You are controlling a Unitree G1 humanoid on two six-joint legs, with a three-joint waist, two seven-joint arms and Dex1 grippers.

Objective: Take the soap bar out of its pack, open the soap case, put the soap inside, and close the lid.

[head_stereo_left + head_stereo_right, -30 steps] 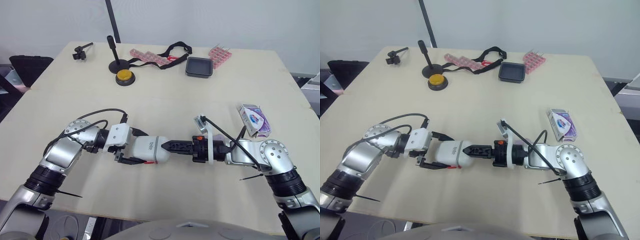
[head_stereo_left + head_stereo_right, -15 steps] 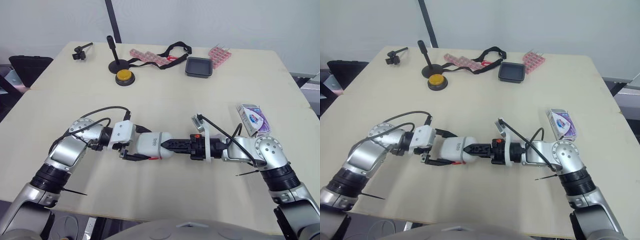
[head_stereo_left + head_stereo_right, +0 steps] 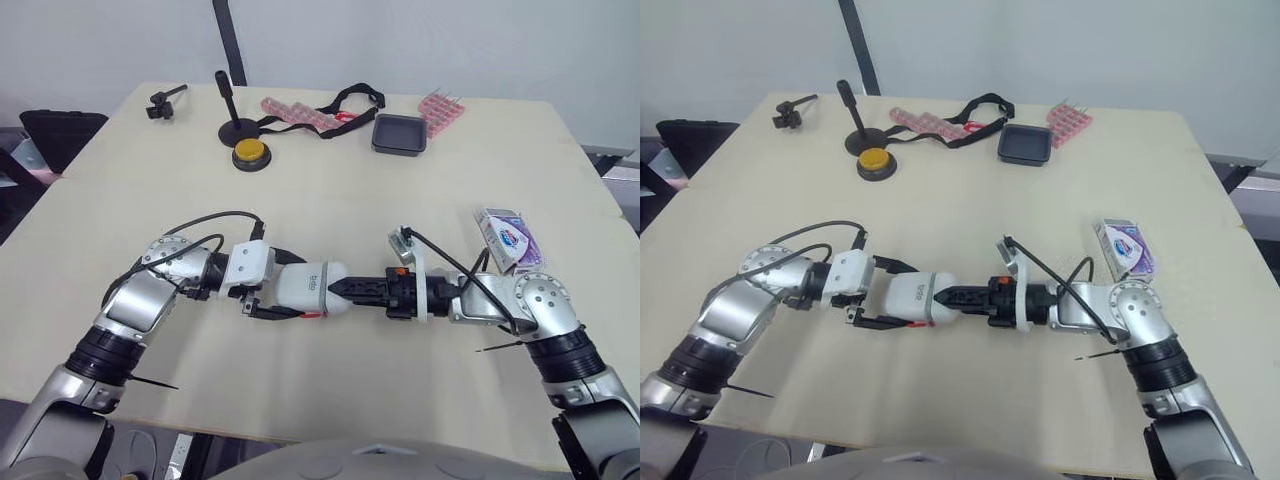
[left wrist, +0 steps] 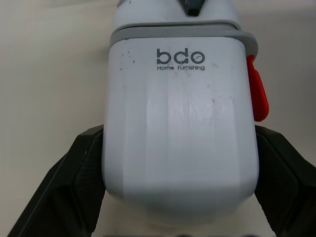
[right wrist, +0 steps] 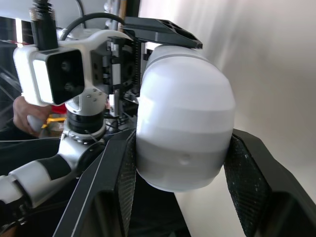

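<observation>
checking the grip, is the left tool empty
No, the left tool has its two black fingers pressed against either side of the white soap case.

The soap case (image 4: 180, 128) reads "bdo" (smaller beneath: "Home Furnishing").

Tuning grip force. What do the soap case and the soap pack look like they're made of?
Soap case: probably rigid moulded plastic, white, with a smooth satin finish. Rounded corners, a grey seam band, a printed logo and fine scuffs point that way.
Soap pack: likely a thin printed cardboard carton, going by its flat faces, sharp edges and white and purple print. Its gloss is too small to judge.
</observation>
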